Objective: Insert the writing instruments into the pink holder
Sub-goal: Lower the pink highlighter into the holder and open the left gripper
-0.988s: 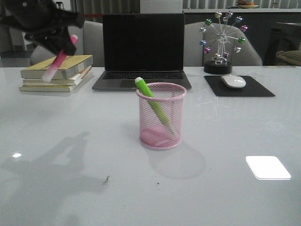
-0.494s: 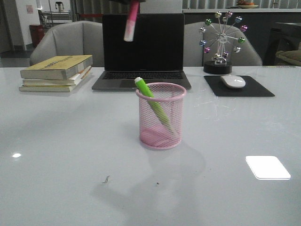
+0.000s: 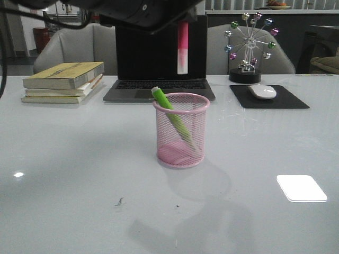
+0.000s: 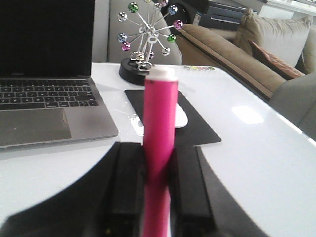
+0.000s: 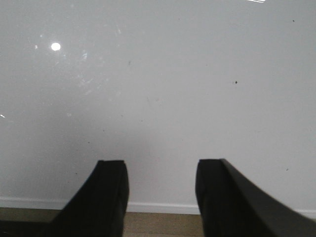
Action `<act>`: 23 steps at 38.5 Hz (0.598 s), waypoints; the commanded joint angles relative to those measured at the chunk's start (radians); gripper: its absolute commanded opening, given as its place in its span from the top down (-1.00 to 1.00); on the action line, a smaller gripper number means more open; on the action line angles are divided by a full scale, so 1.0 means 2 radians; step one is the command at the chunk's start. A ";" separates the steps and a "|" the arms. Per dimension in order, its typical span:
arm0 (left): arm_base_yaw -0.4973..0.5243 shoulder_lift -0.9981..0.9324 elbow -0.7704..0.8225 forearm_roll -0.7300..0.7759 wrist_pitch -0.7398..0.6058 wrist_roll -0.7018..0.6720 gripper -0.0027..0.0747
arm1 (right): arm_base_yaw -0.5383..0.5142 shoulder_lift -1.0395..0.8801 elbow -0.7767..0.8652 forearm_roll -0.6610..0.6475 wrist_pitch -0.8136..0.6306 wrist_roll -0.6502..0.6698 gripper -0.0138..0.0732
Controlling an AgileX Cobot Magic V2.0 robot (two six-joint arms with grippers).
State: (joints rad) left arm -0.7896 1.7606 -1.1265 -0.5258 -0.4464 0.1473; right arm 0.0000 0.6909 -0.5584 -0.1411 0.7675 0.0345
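The pink holder [image 3: 198, 132], a pink wire-mesh cup, stands mid-table. Inside it the green highlighter [image 3: 168, 110] leans to the left, its tip poking above the rim. My left gripper [image 3: 183, 19] is high at the top of the front view, shut on the hot pink highlighter [image 3: 183, 46]. That marker hangs upright, clear cap down, above the cup's rim. In the left wrist view both black fingers [image 4: 130, 177] press on the pink highlighter [image 4: 160, 113]. My right gripper [image 5: 160, 165] is open over bare table near its edge, and does not show in the front view.
Behind the cup sits an open laptop [image 3: 159, 58]. A stack of books [image 3: 63, 82] lies at the back left. A mouse [image 3: 262, 91] on a black pad [image 3: 288, 99] and a ferris-wheel ornament [image 3: 250, 47] stand at the back right.
My left arm has carried the pink highlighter from over the books rightward, and turned it upright. It now hangs above the cup. The cup and the green highlighter have not moved.
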 commanded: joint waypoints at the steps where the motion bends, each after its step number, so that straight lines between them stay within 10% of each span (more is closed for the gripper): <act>1: -0.010 -0.026 0.013 -0.003 -0.082 -0.006 0.69 | -0.003 -0.002 -0.014 -0.011 -0.024 -0.004 -0.31; 23: -0.012 0.034 0.037 0.001 -0.137 -0.022 0.68 | -0.003 -0.002 -0.014 -0.011 -0.024 -0.004 -0.31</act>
State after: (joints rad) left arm -0.8064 1.8823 -1.0278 -0.5386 -0.6158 0.1110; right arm 0.0000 0.6909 -0.5584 -0.1411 0.7691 0.0345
